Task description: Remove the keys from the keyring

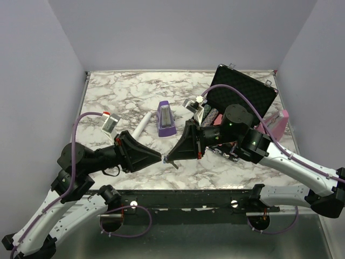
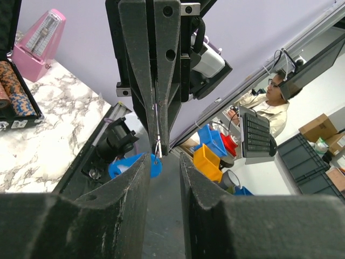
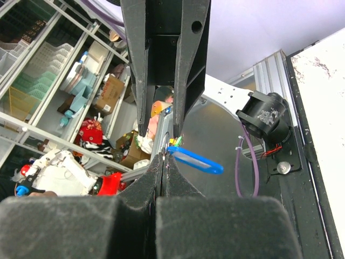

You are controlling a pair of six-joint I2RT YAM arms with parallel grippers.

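Meeting tip to tip, right gripper (image 3: 163,160) clamps shut on a ring (image 2: 158,143) with blue tag (image 3: 197,161); left gripper (image 2: 164,157) stands parted; keys too small to discern.

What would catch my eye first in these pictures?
Two black pincers meet tip to tip above the near edge of the marble table. The right pincer is shut on a thin keyring with a blue tag, and the left pincer stands open facing it. Behind them a purple metronome stands on the table, with an open black case at the far right.
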